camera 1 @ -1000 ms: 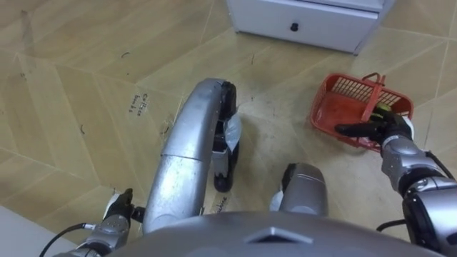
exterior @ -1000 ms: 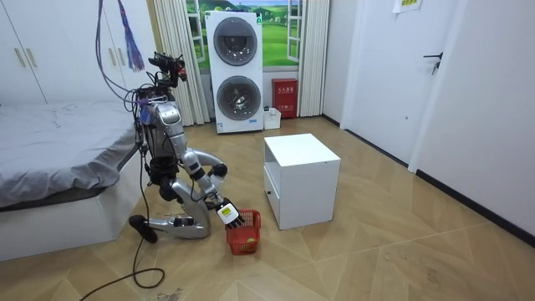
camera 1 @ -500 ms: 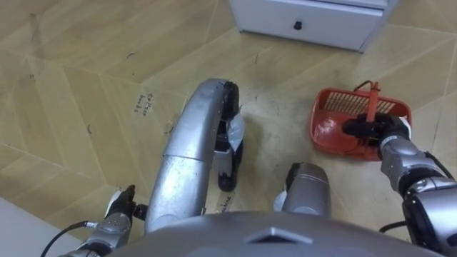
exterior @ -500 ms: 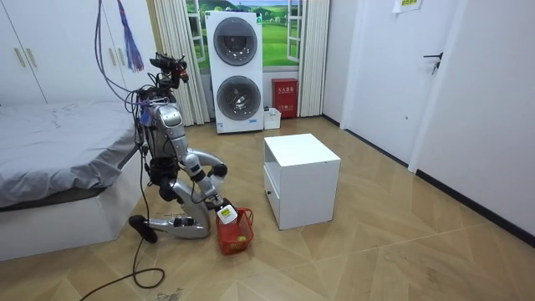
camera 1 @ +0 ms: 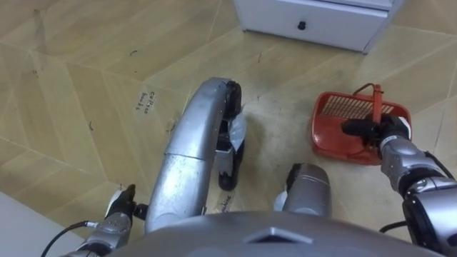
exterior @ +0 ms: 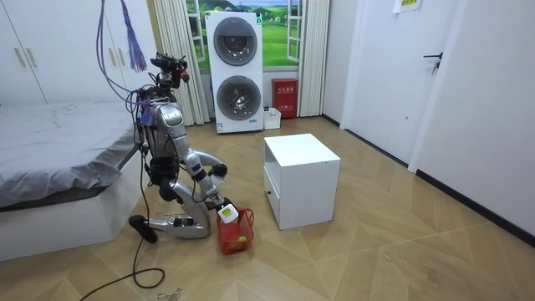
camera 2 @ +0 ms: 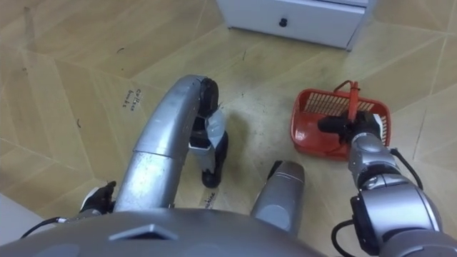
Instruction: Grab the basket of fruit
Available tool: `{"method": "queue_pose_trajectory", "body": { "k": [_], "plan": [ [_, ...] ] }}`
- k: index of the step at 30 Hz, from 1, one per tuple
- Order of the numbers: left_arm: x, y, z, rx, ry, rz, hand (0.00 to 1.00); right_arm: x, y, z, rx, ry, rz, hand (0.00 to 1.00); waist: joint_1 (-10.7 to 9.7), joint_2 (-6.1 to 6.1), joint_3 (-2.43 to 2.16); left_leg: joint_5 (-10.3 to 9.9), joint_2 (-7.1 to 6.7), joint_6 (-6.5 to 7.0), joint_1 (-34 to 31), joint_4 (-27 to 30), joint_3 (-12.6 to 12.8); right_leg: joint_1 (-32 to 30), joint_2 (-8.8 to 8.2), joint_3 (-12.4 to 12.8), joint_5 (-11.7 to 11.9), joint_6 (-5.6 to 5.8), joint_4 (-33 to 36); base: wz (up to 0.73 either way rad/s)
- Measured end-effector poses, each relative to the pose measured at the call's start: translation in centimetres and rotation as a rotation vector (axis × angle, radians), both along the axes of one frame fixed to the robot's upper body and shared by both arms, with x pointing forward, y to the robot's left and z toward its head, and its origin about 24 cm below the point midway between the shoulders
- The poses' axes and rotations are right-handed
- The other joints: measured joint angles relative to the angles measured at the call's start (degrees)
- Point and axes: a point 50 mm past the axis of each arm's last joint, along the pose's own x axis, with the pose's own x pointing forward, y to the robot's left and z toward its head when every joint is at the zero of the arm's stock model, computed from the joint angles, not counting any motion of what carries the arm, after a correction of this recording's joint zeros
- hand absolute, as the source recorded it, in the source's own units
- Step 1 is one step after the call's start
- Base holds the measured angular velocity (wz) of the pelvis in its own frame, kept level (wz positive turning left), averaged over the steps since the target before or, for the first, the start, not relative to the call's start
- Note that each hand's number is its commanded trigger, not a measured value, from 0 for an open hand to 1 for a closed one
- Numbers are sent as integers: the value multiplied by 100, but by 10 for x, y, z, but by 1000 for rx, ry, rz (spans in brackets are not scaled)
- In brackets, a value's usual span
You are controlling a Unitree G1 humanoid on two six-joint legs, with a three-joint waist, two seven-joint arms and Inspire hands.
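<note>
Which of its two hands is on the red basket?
The right hand, curled around the handle of the red fruit basket. The left hand hangs low at the robot's other side, far from it.

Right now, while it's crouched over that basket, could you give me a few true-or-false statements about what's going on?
1. The fruit basket is red. True.
2. The robot is standing upright. False: the room view shows it kneeling on the floor beside the bed.
3. The right hand is at the basket's handle. True: its fingers are curled on it.
4. The basket sits on top of the white cabinet. False: it is down at floor level, in front of the cabinet.
5. Two stacked washing machines stand at the far wall. True.
</note>
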Motion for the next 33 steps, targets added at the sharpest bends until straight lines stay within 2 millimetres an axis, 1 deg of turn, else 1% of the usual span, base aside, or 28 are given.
{"method": "queue_pose_trajectory", "body": {
  "k": [1,3,7,11,13,14,16,17,18,19,20,21,22,23,24,25,26,27,28,29,30,31,32,33],
  "plan": [
    [0,0,0,-1,-1,0,0,0,0,0,0,0,0,100,1,-14,6,0,0,0,0,1,0,0,0,2,0,0,1,0],
    [-1,0,0,-2,-1,0,0,0,0,0,8,-5,-12,100,13,-59,-4,0,-2,0,-1,6,-1,3,2,1,0,0,-1,0],
    [0,-1,0,-2,4,1,0,0,0,0,16,-9,-25,100,16,-57,-9,-1,-1,1,47,49,-32,82,39,4,0,0,-2,-4],
    [10,0,1,5,-9,-6,0,-1,1,-1,14,-3,-18,100,21,-106,6,-2,-20,3,149,58,-38,196,31,2,0,0,20,-1],
    [15,1,1,11,-14,-12,0,1,3,-1,18,-6,-12,100,15,-125,3,-2,-31,2,146,90,-78,212,74,3,-3,-6,34,-8],
    [20,1,2,10,-25,-13,0,4,3,1,18,-14,-8,100,-4,-134,6,-3,-53,0,131,127,-130,218,117,21,-7,-15,45,-18],
    [21,1,2,11,-30,-10,0,9,5,3,17,-28,4,100,-29,-189,4,-9,-104,-12,145,168,-193,241,145,90,-11,-20,51,-19],
    [24,1,3,11,-37,-9,0,15,5,6,16,-47,10,100,-83,-218,18,-12,-199,-17,152,202,-284,303,156,91,-11,-20,33,-10],
    [29,2,4,12,-49,-4,0,22,7,10,16,-69,21,100,-141,-259,18,-13,-271,-17,159,232,-349,346,163,92,-11,-20,19,-9],
    [33,2,5,12,-60,0,0,27,9,13,15,-86,27,100,-157,-284,29,-16,-282,-16,156,261,-374,364,185,104,-11,-20,16,-12],
    [41,3,7,12,-80,7,0,36,11,19,14,-123,38,100,-187,-285,31,-20,-294,-8,151,338,-428,421,234,104,-11,-20,-3,-15],
    [49,4,9,14,-101,15,0,45,15,25,15,-161,54,100,-215,-333,16,-31,-320,16,153,377,-457,455,253,118,-11,-20,-25,-12],
    [53,5,10,15,-112,19,0,49,17,28,14,-183,62,100,-220,-360,17,-40,-329,35,159,388,-462,469,254,125,-11,-19,-41,-5],
    [60,5,12,16,-132,25,0,58,21,36,10,-230,79,100,-282,-406,20,-50,-346,59,198,412,-468,519,262,125,-19,-1,-90,0],
    [64,5,13,15,-142,27,0,65,25,42,10,-270,95,100,-320,-416,17,-86,-341,136,267,417,-471,616,370,187,-80,120,-220,0],
    [65,5,13,14,-145,27,0,68,26,45,9,-286,101,100,-320,-414,18,-95,-329,155,325,406,-471,662,455,233,-102,165,-305,-9],
    [69,4,14,14,-156,20,0,72,30,48,7,-304,120,100,-310,-403,13,-120,-307,210,487,329,-471,743,604,321,-103,165,-546,-18],
    [69,4,14,13,-156,18,0,76,35,51,10,-320,143,100,-295,-352,7,-137,-237,252,704,128,-483,829,745,384,-102,166,-922,-22],
    [68,3,14,11,-154,19,0,77,36,53,12,-327,149,100,-290,-295,-6,-137,-212,254,818,-35,-520,862,816,389,-101,165,-1190,-39],
    [64,2,12,9,-144,20,0,79,39,55,5,-334,170,100,-254,-247,-31,-135,-114,258,1086,-502,-544,877,914,484,-99,163,-1815,-62],
    [57,2,11,8,-135,28,0,81,43,55,5,-337,186,100,-201,-205,-59,-132,-7,260,1431,-1099,-538,941,927,540,-89,175,-2591,-77],
    [49,3,10,8,-122,39,0,81,46,56,7,-341,198,100,-165,-188,-86,-119,52,259,1617,-1448,-530,980,940,572,-46,191,-3058,-81],
    [37,5,8,10,-96,73,0,79,50,56,18,-351,210,100,-172,-160,-105,20,84,278,2000,-2080,-512,1176,958,583,158,206,-3905,-54],
    [22,9,6,27,-65,113,0,74,54,54,26,-355,218,100,-278,-170,-119,223,58,376,2472,-2777,-447,1439,956,550,593,237,-4719,-36]
  ]
}}
